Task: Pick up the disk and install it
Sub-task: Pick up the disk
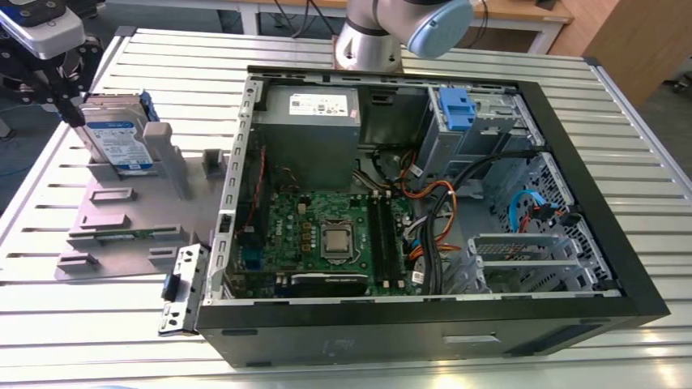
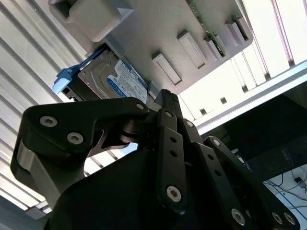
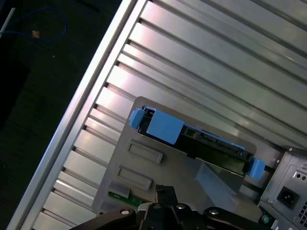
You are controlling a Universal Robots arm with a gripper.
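The disk (image 1: 117, 138), silver with a white-and-blue label and a blue carrier frame, stands on its edge in the gray holder (image 1: 125, 219), at ten o'clock from the open computer case (image 1: 433, 320). The gripper (image 1: 71, 109) hangs just beside its upper edge, jaws closed together and holding nothing.

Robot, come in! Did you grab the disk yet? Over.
Gripper right above the disk, grip not confirmed. Disk standing on edge in the grey holder, not installed. Open computer case beside it. Over.
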